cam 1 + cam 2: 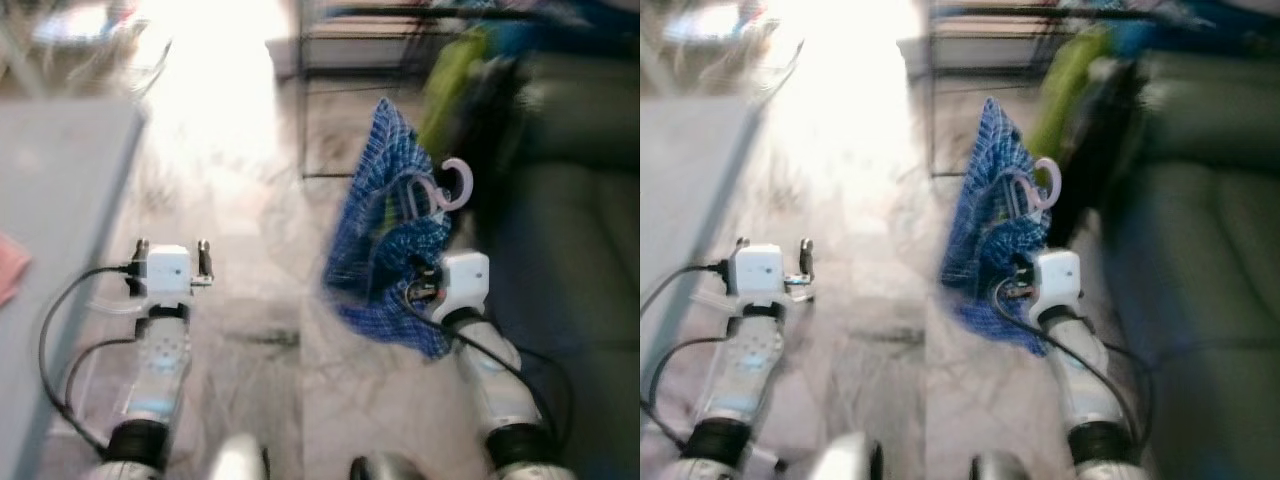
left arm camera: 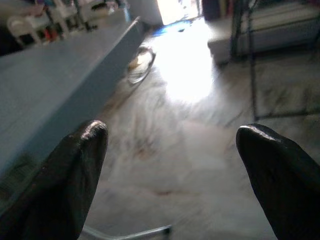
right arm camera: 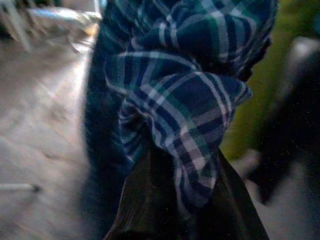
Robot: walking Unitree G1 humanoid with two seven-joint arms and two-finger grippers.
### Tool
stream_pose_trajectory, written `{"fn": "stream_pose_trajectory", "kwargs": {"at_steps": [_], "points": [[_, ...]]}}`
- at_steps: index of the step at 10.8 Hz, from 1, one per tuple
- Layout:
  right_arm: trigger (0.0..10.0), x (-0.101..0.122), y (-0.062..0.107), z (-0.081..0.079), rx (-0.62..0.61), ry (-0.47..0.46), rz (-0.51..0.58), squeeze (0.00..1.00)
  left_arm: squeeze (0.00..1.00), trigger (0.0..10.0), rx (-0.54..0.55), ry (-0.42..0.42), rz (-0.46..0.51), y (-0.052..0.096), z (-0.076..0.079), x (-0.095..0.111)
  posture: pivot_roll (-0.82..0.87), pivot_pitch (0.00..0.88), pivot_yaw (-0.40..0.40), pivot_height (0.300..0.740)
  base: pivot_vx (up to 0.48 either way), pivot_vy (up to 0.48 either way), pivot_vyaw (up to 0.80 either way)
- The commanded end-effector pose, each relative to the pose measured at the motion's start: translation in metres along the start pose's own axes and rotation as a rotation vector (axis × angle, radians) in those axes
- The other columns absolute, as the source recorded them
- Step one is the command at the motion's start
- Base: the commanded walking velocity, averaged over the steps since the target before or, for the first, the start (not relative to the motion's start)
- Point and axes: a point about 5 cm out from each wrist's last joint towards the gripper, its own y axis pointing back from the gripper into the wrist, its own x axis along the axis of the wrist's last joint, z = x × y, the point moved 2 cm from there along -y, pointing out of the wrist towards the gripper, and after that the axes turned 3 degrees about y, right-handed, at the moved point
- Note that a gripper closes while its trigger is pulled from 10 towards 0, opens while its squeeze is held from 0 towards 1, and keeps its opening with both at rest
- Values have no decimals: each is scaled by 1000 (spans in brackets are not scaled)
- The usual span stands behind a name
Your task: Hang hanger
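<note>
Pink hanger (image 1: 447, 190) carries a blue plaid shirt (image 1: 385, 240); its curled hook sticks out above and beside the bunched cloth, on the robot's right side of the head views. Right gripper (image 3: 192, 200) sits directly under the hanger hook, buried in the shirt. Its two dark fingers (image 3: 140, 200) are clamped onto a twisted wad of plaid fabric, the cloth squeezed between them and spilling over both. Whether the fingers also touch the hanger's plastic itself: can't tell, cloth covers it. The shirt hangs loose off the floor, its lower edge drooping past the white wrist block of the right arm (image 1: 490, 380).

Left gripper (image 1: 172, 262) is held out low in front on the robot's left, well apart from the shirt. Fingers (image 2: 65, 185) spread wide, nothing between them, floor visible through the gap.

Floor (image 1: 250, 300) is pale, marbled stone or tile, with a strong glare patch farther ahead. Grey table (image 1: 60, 200) runs along the left edge, its side near the left arm; something pink sits at its near edge, too blurred to identify. Dark sofa (image 1: 570, 240) lines the right side, just beside the right arm. A dark metal rack (image 1: 400, 20) stands ahead, with green and dark garments (image 1: 455, 85) hanging by it, just beyond the shirt. Head views are motion-blurred.
</note>
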Motion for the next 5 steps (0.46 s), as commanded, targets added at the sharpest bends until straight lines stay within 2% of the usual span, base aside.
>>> {"fn": "stream_pose_trajectory", "kwargs": {"at_steps": [1,5], "points": [[10000,0,5,14,-48,31,5,0,0,10000,-42,29,31,-2,12,9,-5,141,-26,740,424,0,0],[10000,-1,5,17,-79,45,-3,0,0,10000,-74,44,42,-2,17,12,-10,144,-25,740,464,0,0]]}}
